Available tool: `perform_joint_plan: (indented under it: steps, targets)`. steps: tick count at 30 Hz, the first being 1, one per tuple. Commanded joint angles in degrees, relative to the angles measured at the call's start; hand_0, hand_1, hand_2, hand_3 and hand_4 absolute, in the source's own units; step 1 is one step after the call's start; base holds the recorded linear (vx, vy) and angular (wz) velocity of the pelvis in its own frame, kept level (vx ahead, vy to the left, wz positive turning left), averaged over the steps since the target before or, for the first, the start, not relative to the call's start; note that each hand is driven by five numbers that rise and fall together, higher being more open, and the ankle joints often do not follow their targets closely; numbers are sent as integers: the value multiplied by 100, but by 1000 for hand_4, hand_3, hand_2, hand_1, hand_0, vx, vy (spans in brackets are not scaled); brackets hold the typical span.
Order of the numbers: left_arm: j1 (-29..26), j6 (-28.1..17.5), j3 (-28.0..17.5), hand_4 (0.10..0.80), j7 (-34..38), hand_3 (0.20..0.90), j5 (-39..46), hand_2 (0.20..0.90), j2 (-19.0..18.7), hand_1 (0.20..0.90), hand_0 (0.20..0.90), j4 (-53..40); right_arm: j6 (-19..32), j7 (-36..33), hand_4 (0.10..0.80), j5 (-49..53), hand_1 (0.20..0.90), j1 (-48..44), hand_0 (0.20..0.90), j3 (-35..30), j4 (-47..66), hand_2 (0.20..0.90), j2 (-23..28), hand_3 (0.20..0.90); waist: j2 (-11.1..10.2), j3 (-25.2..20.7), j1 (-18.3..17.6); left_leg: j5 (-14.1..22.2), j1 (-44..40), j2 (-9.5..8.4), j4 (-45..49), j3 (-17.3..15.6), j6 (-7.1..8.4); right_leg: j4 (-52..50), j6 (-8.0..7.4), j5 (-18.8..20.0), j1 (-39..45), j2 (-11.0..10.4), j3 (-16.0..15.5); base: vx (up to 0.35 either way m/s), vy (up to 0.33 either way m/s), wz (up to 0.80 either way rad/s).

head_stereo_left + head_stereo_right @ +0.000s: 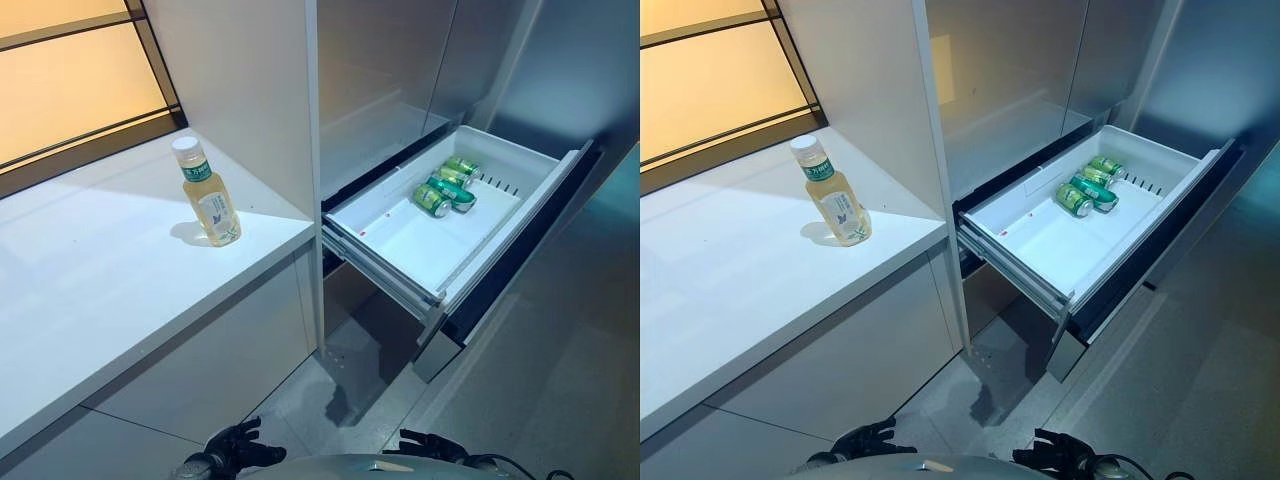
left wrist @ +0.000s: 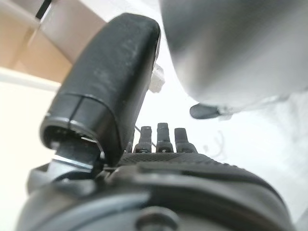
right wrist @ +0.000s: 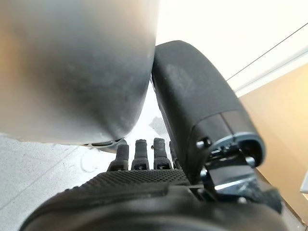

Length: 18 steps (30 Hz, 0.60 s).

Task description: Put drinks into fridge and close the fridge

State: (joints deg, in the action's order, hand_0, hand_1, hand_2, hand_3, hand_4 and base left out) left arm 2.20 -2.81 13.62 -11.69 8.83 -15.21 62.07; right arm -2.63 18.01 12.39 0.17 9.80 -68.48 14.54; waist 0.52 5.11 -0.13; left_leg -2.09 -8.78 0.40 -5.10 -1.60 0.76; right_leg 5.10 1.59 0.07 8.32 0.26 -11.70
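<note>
A bottle (image 1: 208, 205) of pale yellow drink with a white cap stands upright on the white counter (image 1: 100, 290). The fridge's white drawer (image 1: 410, 245) is pulled out to the right of the counter. Green cans (image 1: 446, 185) lie on their sides at its far end. My left hand (image 1: 235, 448) hangs low by the floor below the counter; its fingers are relaxed and hold nothing, as the left wrist view (image 2: 159, 183) shows. My right hand (image 1: 430, 445) hangs low in front of the drawer, also relaxed and empty in the right wrist view (image 3: 144, 192).
A tall white panel (image 1: 250, 90) stands between the counter and the fridge (image 1: 380, 90). A window with a dark frame (image 1: 160, 70) runs behind the counter. Grey floor (image 1: 560, 380) lies in front of the drawer.
</note>
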Motion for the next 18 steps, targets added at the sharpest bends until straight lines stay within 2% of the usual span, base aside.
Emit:
perform_joint_plan:
  steps: [1,5,8,9,11,12,16,18]
  targets:
    - [-471,-401,263,800,-466,900,-387,900,-216,900,900,-460,-76,149,800,51,900,-181,900,225,182,900,137,900,-3,69,-24,424,40,-101,163,-395,-106,-454,-435,-217,-151,-203,89,-52,45,-5]
    - [-672,-79,561,800,-1390,900,-438,900,-735,900,900,-1667,-285,198,800,39,900,-228,900,303,464,900,383,900,106,113,-95,403,54,-91,151,-424,-103,-482,-448,-216,-210,-197,147,-40,48,-5]
    - [-809,403,618,800,-2224,900,-292,900,-1163,900,900,-2431,-314,214,800,12,900,-214,900,324,532,900,454,900,161,120,-127,398,58,-93,155,-437,-110,-497,-462,-206,-227,-204,176,-18,40,-3]
    - [-915,721,602,800,-2736,900,-285,900,-1393,900,900,-2861,-293,207,800,-5,900,-180,900,328,542,900,473,900,189,111,-144,400,59,-98,155,-439,-116,-492,-474,-200,-227,-215,184,-6,32,-3]
    - [-1038,1014,596,800,-3253,900,-251,900,-1620,900,900,-3299,-259,198,800,-41,900,-156,900,324,524,900,476,900,220,98,-165,400,55,-105,146,-439,-127,-487,-489,-190,-227,-221,199,1,39,-3]
    - [-1217,1574,514,800,-3908,900,-58,900,-1862,900,900,-3968,-160,171,800,-58,900,-116,900,331,444,900,464,900,253,79,-181,406,46,-116,134,-434,-144,-478,-509,-185,-221,-230,219,9,40,-3]
    - [-1628,2755,247,800,-4990,900,934,900,-2101,900,900,-5451,123,143,800,-122,900,-33,900,258,169,900,418,900,309,20,-191,438,4,-141,92,-390,-176,-433,-535,-172,-177,-237,244,21,18,-4]
    - [-1770,2982,135,800,-5247,900,1721,900,-2134,900,900,-5974,186,104,800,-144,900,3,900,241,105,900,391,900,329,-11,-198,453,-20,-148,72,-368,-183,-407,-543,-168,-148,-237,260,42,3,1]
